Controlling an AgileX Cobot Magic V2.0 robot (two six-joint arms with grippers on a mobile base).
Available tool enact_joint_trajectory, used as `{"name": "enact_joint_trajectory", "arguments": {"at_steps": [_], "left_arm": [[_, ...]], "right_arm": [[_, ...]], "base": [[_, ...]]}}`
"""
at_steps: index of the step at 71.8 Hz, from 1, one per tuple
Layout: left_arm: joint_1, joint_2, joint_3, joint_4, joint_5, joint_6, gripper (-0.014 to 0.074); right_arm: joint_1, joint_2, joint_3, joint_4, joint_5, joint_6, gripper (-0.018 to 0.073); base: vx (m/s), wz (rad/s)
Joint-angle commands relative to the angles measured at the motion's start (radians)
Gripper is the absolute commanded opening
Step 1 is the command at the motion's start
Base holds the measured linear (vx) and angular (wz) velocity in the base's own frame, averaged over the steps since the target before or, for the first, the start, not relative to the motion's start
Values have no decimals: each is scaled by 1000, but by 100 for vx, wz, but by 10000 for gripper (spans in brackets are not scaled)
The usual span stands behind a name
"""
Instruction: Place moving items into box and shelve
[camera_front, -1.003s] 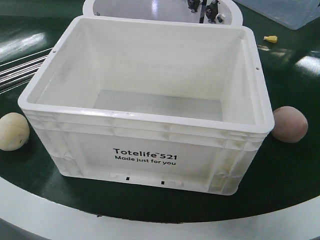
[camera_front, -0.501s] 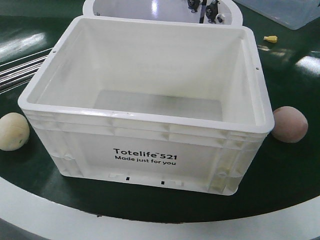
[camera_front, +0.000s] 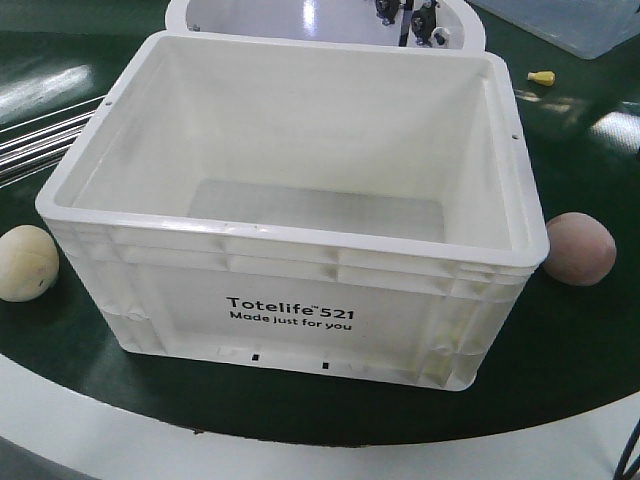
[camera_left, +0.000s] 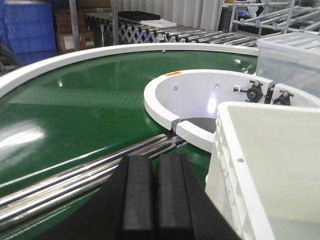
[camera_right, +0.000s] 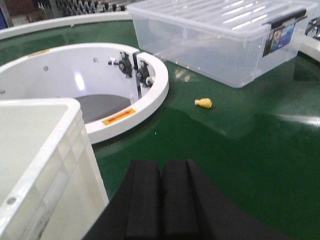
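**A:** What has been altered around the box (camera_front: 160, 290)?

**B:** Almost nothing. The box, cream ball (camera_front: 27, 262) and pink ball (camera_front: 580, 248) are found where they were a second ago. Only a thin dark cable (camera_front: 630, 450) has entered at the lower right. The box is seen empty, so packing is judged not yet begun.

**A:** And the grippers?

**B:** The left gripper (camera_left: 153, 200) and right gripper (camera_right: 161, 200) are closed on nothing, with their pads pressed together. The box rim is found just right of the left fingers and just left of the right ones.

**A:** Materials?

**B:** The box is rigid, ribbed white plastic. The balls are dull and slightly lumpy, and the green belt (camera_left: 75, 100) is glossy.

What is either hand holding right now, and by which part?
Nothing. The left hand and right hand are both shut and empty. The cream ball and pink ball lie on the belt beside the box.
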Motion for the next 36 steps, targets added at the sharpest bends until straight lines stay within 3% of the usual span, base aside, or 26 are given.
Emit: {"name": "enact_joint_trajectory", "arguments": {"at_steps": [1, 9, 18, 29, 36], "left_arm": [[-8, -3, -36, -11, -80, -75, 171], [-8, -4, -36, -64, -72, -177, 288], [-8, -2, -36, -75, -61, -200, 421], [-5, 10, -48, -25, -91, -203, 491], [-5, 38, -137, -33, 43, -220, 482]], "right_arm": [[-6, -6, -35, 0, -65, -8, 195], [-6, -6, -35, 1, -68, -8, 342], [-6, -6, -35, 14, -69, 10, 481], [-6, -6, -37, 19, -69, 15, 512], [-6, -3, -70, 19, -23, 15, 498]], "base": [[0, 0], [0, 0], [0, 0], [0, 0], [0, 0]]}}
